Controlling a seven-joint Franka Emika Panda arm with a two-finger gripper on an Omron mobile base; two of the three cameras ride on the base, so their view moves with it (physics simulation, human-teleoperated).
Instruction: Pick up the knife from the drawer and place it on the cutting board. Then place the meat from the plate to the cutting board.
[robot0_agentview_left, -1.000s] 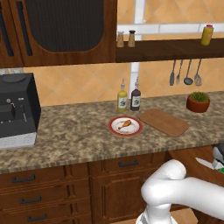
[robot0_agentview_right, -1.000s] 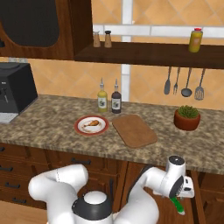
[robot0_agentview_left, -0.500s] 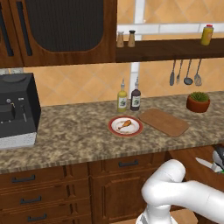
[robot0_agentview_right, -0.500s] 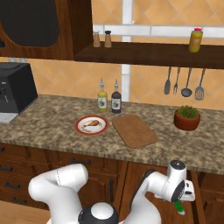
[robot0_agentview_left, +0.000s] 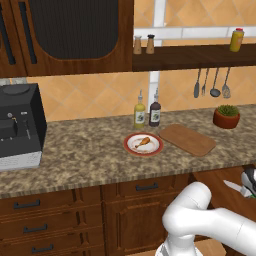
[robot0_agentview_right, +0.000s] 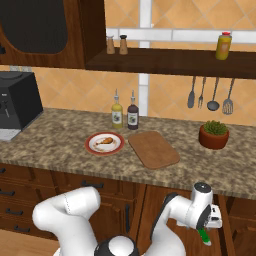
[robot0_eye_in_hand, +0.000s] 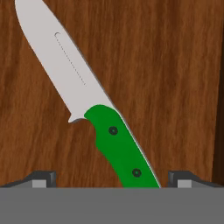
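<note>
Dark wood of the drawer floor lies under my gripper, jaws spread wide; the knife lies flat between them, green handle nearest, blade pointing away.

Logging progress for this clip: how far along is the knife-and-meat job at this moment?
Early stage. Done: the drawer stands open. In hand: the open end effector hovers over the knife, which lies on the drawer floor with its green handle between the fingertips, not yet gripped. Left: grasp the knife and carry it to the bare cutting board, then move the meat off the plate onto the board.
</note>
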